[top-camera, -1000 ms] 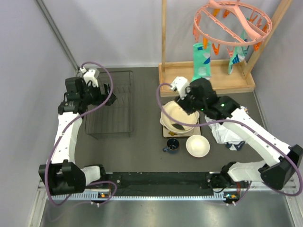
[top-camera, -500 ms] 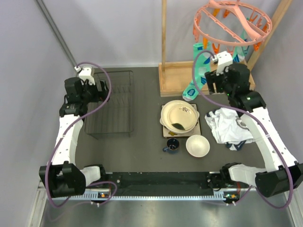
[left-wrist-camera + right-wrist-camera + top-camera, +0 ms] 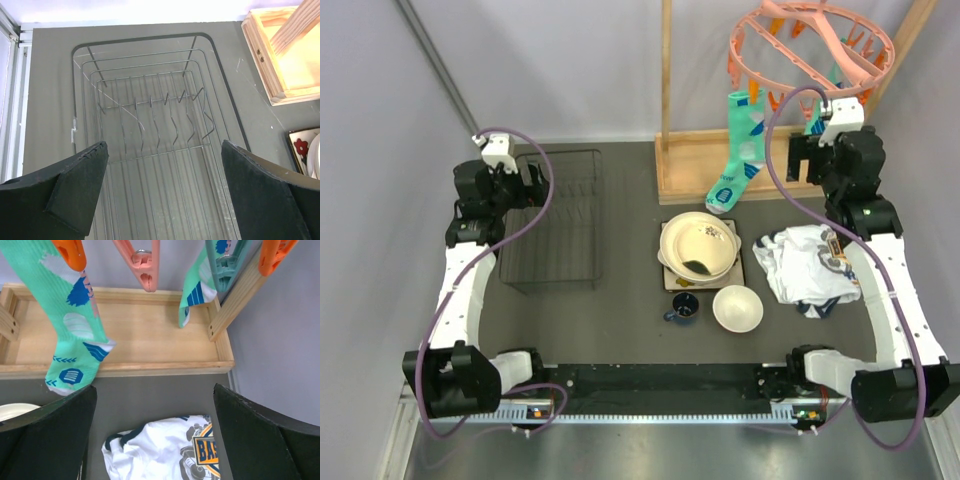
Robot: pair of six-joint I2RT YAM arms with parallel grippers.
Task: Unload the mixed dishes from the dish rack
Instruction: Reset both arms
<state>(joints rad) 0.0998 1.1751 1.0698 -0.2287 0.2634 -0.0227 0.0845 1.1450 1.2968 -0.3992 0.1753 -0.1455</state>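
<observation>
Two claws, both spread wide, neither gripping anything.

Left claw (image 3: 163, 150): hangs over the far left end of the dish rack (image 3: 553, 225) and looks down along its thin wires and upright tines. Black fingers (image 3: 80, 180) frame the wires on either side, apart from them.

Dish rack: sits on the left half of the dark worktop (image 3: 620, 320), well apart from the dishes.

Right claw (image 3: 154, 390): hovers high at the far right, near the pink peg hanger (image 3: 810, 45) and above the near rail of the wooden tray (image 3: 150, 335). Has a green sock (image 3: 75, 325) dangling from an orange peg just to its left, and a crumpled white shirt (image 3: 165, 450) on the worktop below.

Mixed dishes: stand grouped mid-worktop, to the right of the rack.
- Large cream dishes (image 3: 698, 240): nested in a stack on the square cream floral plate (image 3: 672, 283), of which only the corners show.
- Dark blue mug (image 3: 684, 307): upright just in front of that stack, handle to the left.
- Small white bowl (image 3: 737, 308): upright, just beside the mug on its right, near the shirt's edge.
</observation>
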